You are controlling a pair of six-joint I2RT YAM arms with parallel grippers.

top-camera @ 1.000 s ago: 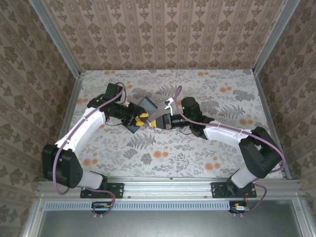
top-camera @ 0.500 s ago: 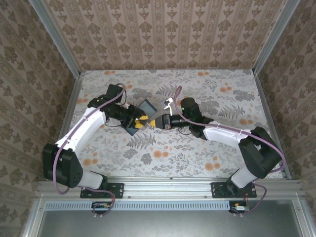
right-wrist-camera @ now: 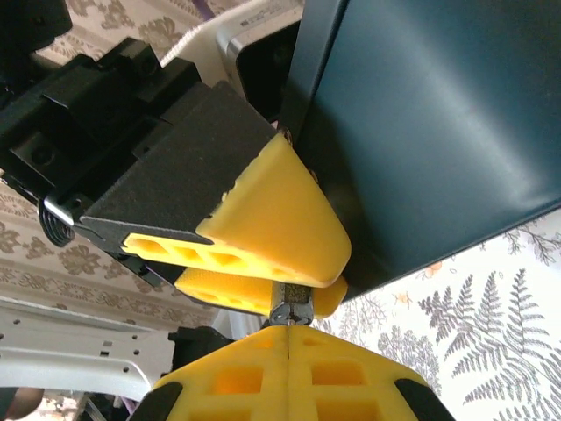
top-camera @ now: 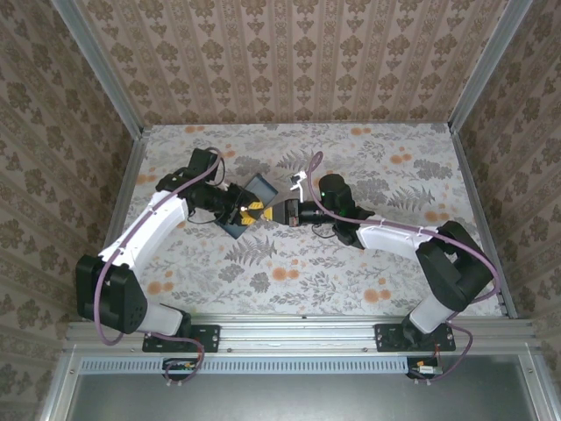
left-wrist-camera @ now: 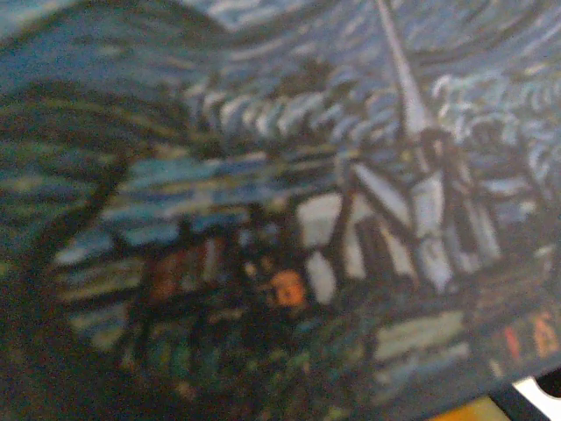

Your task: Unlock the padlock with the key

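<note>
One blue box (top-camera: 260, 188) just behind left tool (top-camera: 252, 210) and right tool (top-camera: 273, 213).

box (left-wrist-camera: 280, 210) blurred, padlock (right-wrist-camera: 292, 306) mostly hidden

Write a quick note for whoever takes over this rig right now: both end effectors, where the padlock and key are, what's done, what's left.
Right end effector: shut, pinching a small metal piece at its tips; key or shackle, cannot tell.
Left end effector: tip to tip with the right one, beside the dark-blue box; pads a little apart, grip unclear.
Padlock: body hidden between the yellow fingers; locked or open unknown.
Done: both end effectors meet at the metal piece.
Left: confirm the key is seated, turn it, free the shackle.
</note>
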